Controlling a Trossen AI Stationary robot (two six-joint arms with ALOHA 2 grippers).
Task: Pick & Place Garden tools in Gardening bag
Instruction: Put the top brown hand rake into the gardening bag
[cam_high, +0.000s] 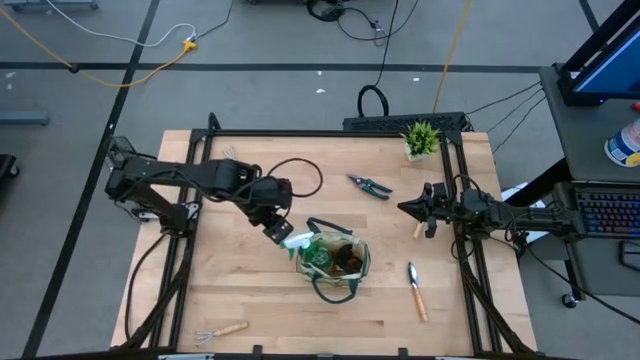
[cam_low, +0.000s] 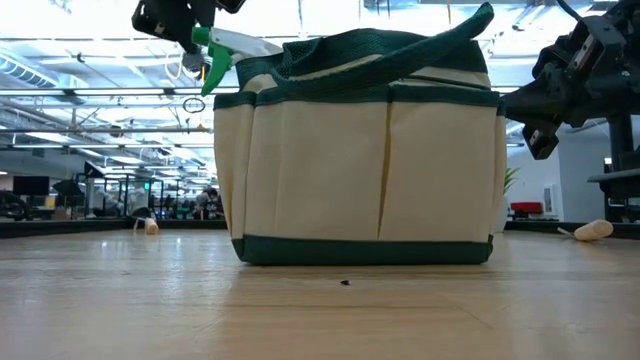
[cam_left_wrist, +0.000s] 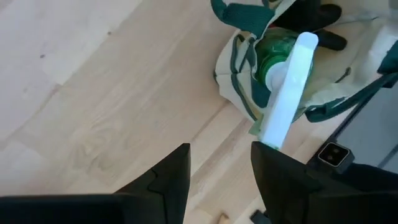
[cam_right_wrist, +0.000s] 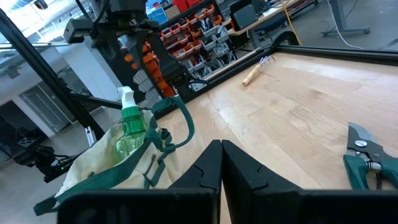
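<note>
The gardening bag (cam_high: 335, 262) stands near the table's middle, beige with dark green trim (cam_low: 365, 160). A green spray bottle (cam_left_wrist: 273, 59) stands tilted inside it, and its white nozzle (cam_left_wrist: 289, 87) sticks out over the bag's left rim. My left gripper (cam_left_wrist: 221, 155) hangs open just above and to the left of the nozzle (cam_high: 280, 232). Mostly bare table shows between its fingers. My right gripper (cam_right_wrist: 221, 146) waits shut at the table's right side (cam_high: 405, 208). Something dark lies deeper in the bag (cam_left_wrist: 317, 18).
Pruning shears (cam_high: 370, 185) lie right of the table's centre, toward the far edge. A trowel (cam_high: 415, 290) lies at the near right, a small rake (cam_high: 222, 330) at the near left edge. A wooden handle (cam_high: 418, 230) sits below my right gripper. A potted plant (cam_high: 421, 140) stands at the back right.
</note>
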